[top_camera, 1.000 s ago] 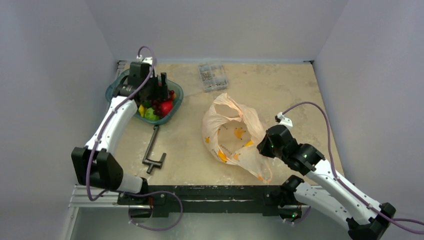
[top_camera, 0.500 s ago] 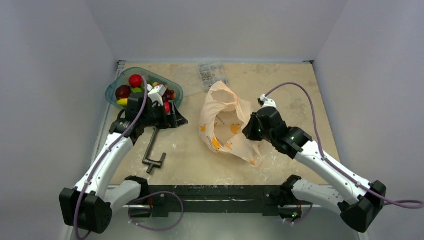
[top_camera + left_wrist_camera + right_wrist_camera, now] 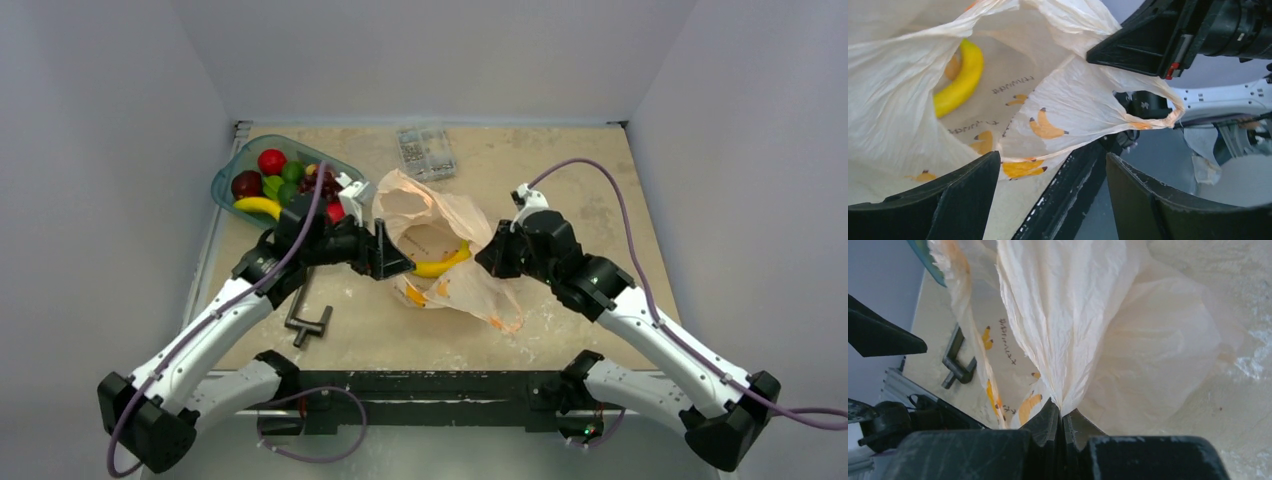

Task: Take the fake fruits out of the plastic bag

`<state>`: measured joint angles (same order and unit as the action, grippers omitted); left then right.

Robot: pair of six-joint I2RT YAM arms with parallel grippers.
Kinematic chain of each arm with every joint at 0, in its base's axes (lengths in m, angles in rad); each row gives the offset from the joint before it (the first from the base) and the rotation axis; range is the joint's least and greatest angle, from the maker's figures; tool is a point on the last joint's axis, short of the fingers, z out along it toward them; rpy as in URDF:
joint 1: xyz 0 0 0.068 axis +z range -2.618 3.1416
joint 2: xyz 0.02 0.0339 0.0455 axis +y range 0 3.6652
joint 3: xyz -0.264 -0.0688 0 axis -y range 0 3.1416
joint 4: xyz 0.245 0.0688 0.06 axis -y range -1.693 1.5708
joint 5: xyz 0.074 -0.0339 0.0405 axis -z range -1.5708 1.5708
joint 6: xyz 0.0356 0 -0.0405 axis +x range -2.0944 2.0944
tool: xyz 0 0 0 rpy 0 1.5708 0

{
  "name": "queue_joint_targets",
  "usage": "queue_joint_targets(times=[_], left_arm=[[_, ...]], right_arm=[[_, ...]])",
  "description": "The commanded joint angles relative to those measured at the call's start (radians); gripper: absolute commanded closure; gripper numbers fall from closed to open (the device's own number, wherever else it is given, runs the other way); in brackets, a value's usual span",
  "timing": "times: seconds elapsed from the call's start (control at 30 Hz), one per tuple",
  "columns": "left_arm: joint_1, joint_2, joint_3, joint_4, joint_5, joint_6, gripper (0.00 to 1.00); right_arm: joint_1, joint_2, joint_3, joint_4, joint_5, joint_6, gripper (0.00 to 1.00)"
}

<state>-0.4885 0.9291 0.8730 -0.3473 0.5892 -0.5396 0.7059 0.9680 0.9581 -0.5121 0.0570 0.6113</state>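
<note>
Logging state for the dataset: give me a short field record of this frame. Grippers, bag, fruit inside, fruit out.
left gripper: open, at the bag's mouth, holding nothing
right gripper: shut on a pinched fold of the plastic bag
bag mouth: held open toward the left arm
in bag: one yellow banana visible
teal tray: holds several fruits
other: grey clamp, clear parts box

We note bag point(image 3: 1083, 95): thin, crinkly, translucent plastic; banana point(image 3: 960, 82): glossy, smooth; tabletop point(image 3: 570, 170): matt, mottled; tray point(image 3: 218, 183): clear teal plastic.
</note>
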Motion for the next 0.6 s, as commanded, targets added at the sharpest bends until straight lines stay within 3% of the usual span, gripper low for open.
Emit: queue_joint_targets(times=[0.0, 0.13, 0.33, 0.57], left_arm=[[-0.166, 0.111, 0.090, 0.060, -0.057, 0.032, 0.24], [-0.288, 0.215, 0.156, 0.051, -0.149, 0.069, 0.25], [-0.415, 0.331, 0.229, -0.006, -0.341, 0.144, 0.27], [-0.453, 0.464, 0.250, -0.094, -0.531, 0.194, 0.39]], right_arm=[[0.002, -0.066, -0.158, -0.028, -0.047, 0.073, 1.00], [0.002, -0.072, -0.259, 0.001, -0.086, 0.112, 1.00], [0.003, -0.051, -0.234, -0.002, -0.067, 0.095, 1.00], [0.001, -0.054, -0.220, -0.012, -0.060, 0.090, 1.00]])
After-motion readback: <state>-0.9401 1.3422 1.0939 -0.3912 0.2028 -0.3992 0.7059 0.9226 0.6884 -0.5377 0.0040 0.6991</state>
